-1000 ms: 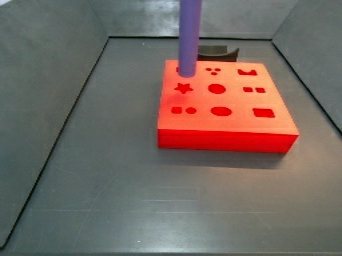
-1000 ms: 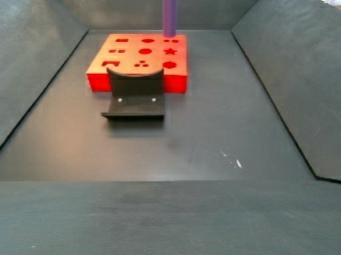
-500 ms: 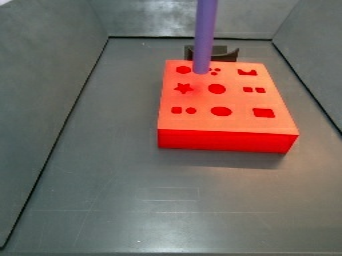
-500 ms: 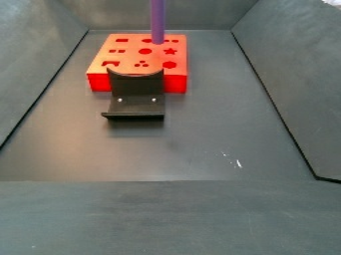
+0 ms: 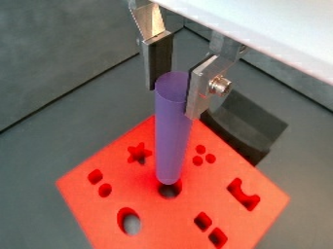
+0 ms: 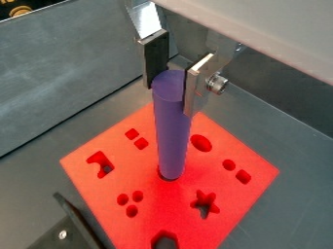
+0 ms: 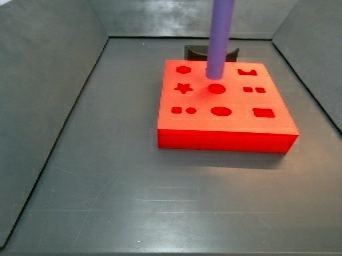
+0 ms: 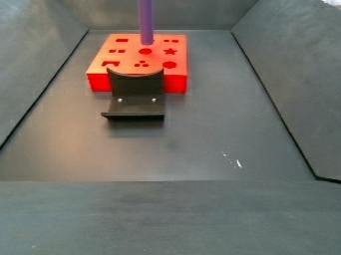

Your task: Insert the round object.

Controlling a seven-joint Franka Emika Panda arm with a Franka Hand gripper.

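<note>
The round object (image 5: 169,136) is a long purple cylinder, upright between the fingers of my gripper (image 5: 177,88), which is shut on its top end. Both wrist views show this; the gripper also shows in a wrist view (image 6: 174,86). The cylinder's (image 6: 169,136) lower end stands at a round hole in the red block (image 5: 117,195). I cannot tell whether it has entered the hole. In both side views the cylinder (image 7: 219,40) (image 8: 147,20) rises out of frame over the block (image 7: 227,125) (image 8: 114,68), and the gripper is out of view.
The red block has several shaped holes, among them a star (image 7: 183,88) and a square (image 7: 263,113). The dark fixture (image 8: 134,98) stands against one side of the block, also in a side view (image 7: 198,50). Grey walls (image 7: 54,90) slope up around the floor.
The cylinder has moved sideways over the block, rightward in one side view and leftward in the other, from the hole near the star row to a round hole further along.
</note>
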